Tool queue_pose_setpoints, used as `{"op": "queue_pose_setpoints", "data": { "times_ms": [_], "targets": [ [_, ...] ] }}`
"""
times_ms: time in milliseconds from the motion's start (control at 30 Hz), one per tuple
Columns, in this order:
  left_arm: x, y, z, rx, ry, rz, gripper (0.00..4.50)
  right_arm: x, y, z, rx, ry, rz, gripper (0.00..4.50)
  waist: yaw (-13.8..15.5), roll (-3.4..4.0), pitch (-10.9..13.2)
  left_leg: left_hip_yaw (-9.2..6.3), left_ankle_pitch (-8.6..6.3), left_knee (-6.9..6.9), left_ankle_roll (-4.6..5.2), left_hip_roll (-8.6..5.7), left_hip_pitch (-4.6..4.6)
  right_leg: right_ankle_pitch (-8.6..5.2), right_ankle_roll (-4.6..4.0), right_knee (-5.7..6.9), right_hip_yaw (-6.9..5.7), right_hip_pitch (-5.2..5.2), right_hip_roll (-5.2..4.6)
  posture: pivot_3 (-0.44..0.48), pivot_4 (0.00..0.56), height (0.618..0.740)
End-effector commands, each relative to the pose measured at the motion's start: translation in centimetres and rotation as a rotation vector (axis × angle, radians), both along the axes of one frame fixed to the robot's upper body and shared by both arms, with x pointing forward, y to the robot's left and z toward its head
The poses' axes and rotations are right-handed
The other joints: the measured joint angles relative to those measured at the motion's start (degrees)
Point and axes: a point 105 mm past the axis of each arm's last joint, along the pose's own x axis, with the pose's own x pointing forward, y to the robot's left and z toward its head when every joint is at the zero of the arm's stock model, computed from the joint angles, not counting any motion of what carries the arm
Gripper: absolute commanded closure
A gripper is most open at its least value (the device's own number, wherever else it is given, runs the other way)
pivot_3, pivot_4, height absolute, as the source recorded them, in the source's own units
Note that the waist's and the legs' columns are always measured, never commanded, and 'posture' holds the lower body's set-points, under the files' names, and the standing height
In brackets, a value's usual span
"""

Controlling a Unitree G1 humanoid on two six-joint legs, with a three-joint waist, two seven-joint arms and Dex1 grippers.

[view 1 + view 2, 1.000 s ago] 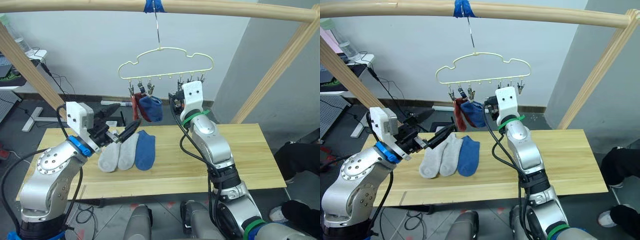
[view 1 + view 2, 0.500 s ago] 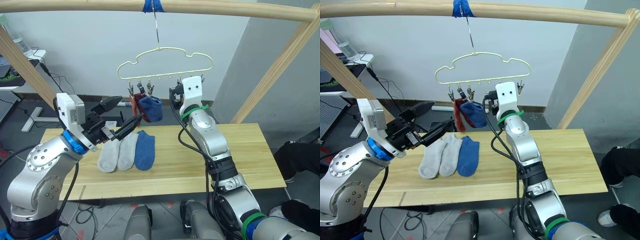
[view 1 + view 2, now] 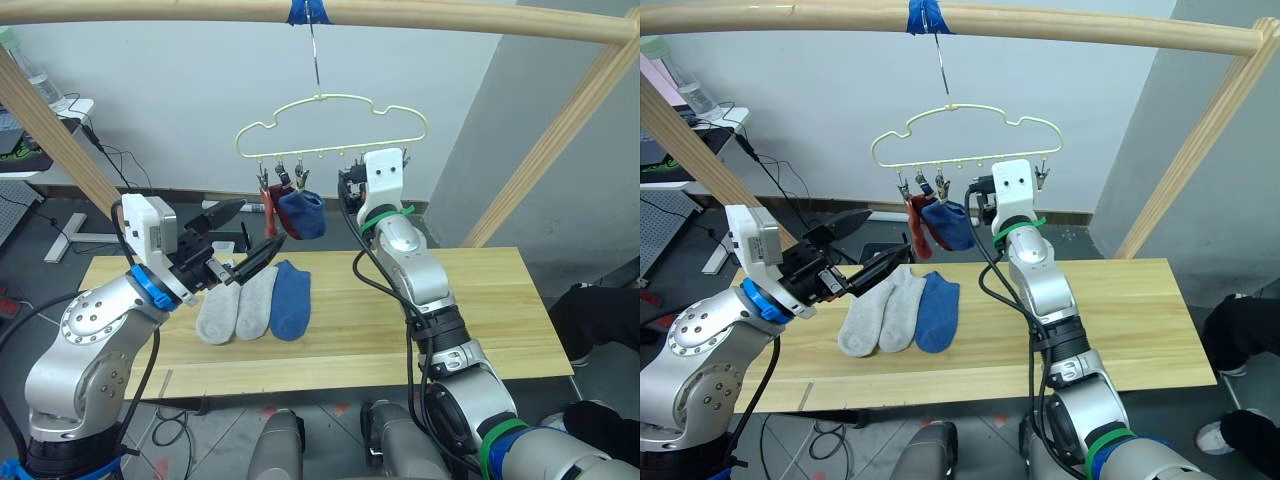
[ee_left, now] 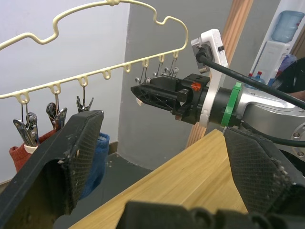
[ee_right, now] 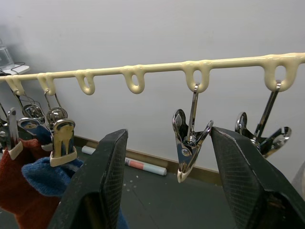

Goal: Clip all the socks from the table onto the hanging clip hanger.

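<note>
The clip hanger (image 5: 157, 67) is smooth pale yellow coated wire, a little glossy, and its clips (image 5: 189, 143) are shiny bare metal. The socks under it, rust red (image 5: 19, 181) and blue (image 5: 52, 176), are soft matt knitted cloth. The table (image 3: 480, 300) below is light wood with a smooth matt finish. The gripper fingers (image 5: 102, 186) are black with a fine rough texture.

Both arms raised, fingers (image 5: 109, 181) seemingly parted.

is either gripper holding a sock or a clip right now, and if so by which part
Nothing is held. The left gripper is open above the table's socks. The right gripper is open just short of a free clip on the clip hanger.
</note>
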Motion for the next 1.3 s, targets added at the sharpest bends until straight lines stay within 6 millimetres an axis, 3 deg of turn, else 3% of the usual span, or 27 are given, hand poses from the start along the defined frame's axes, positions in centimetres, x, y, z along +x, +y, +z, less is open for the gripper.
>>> {"op": "queue_pose_setpoints", "data": {
  "times_ms": [33, 767, 900, 1300],
  "targets": [
    [-0.3, -0.1, 0.5, 0.003, -0.038, -0.008, 0.00, -0.4, 1.1, 2.6, 0.042, -0.078, 0.038, 1.64, 0.00, 0.01, 0.01, 0.00, 0.00, 0.00, 0.00, 0.00, 0.00, 0.00, 0.00, 0.00, 0.00, 0.00, 0.00, 0.120, 0.222, 0.740],
    [-0.5, -0.5, 0.4, 0.015, -0.034, -0.007, 0.00, -0.3, 2.2, 2.8, 0.076, -0.068, 0.096, 1.64, 0.03, 0.05, 0.05, 0.00, 0.00, -0.02, 0.01, 0.01, -0.25, -0.03, -0.04, 0.02, -0.01, -0.30, 0.00, 0.126, 0.224, 0.740],
    [-0.5, -0.7, 0.5, 0.014, -0.035, -0.010, 0.00, -0.3, 2.2, 2.8, 0.075, -0.067, 0.095, 2.52, 0.17, 0.05, 0.05, -0.01, 0.00, -0.02, 0.01, 0.01, -0.44, -0.02, -0.04, 0.01, -0.02, -0.51, 0.00, 0.128, 0.224, 0.740],
    [-0.6, -0.9, 0.4, 0.017, -0.030, -0.011, 0.00, -0.3, 2.2, 2.7, 0.071, -0.069, 0.091, 2.52, 0.23, 0.05, 0.05, -0.03, 0.00, -0.01, 0.01, 0.01, -0.50, -0.02, -0.04, 0.01, -0.05, -0.54, 0.00, 0.129, 0.220, 0.740]
  ]
}}
